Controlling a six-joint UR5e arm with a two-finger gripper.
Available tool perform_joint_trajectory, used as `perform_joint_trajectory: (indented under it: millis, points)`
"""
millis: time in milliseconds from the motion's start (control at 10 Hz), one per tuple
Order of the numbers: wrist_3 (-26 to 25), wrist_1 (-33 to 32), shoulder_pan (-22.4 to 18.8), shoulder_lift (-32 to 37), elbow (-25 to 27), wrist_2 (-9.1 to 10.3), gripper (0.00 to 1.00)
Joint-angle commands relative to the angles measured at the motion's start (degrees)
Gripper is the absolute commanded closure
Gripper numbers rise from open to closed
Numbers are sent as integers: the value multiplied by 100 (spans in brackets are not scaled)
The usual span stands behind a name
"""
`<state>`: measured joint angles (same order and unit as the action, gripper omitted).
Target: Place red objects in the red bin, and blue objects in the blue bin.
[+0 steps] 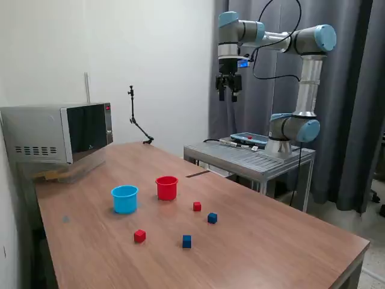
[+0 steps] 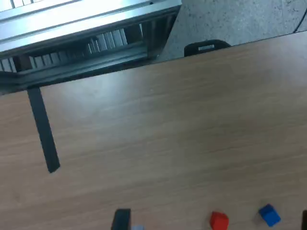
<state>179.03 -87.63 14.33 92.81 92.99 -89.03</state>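
In the exterior view the gripper [image 1: 228,91] hangs high above the far edge of the wooden tabletop [image 1: 271,241], well clear of everything on it; its jaws hold nothing, and whether they stand apart or together cannot be told at this size. The blue bin [image 1: 124,198] and the red bin [image 1: 166,187] stand upright near each other, the blue one to the exterior view's left. Right of the red bin lies a red cube [image 1: 197,206], with a blue cube [image 1: 212,218] just beside it, nearer the camera. Nearer still, a second red cube [image 1: 139,236] and a second blue cube [image 1: 186,241] lie apart from each other. A microwave [image 1: 57,132] sits at the far left.

In the wrist view the tabletop fills most of the picture, with a dark strip [image 2: 43,129] lying on it. One red cube [image 2: 219,221] and one blue cube [image 2: 269,214] show at the picture's edge, near each other but not touching.
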Motion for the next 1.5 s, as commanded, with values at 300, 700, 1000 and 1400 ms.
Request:
perform_joint_trajectory:
  millis: [300,700,1000,1400]
  points:
    - [-26,123,9,-79,-202,44,0]
    - [-26,123,9,-88,-211,44,0]
    - [-26,132,-26,-88,-202,44,0]
    - [-17,62,-70,-131,-254,53,0]
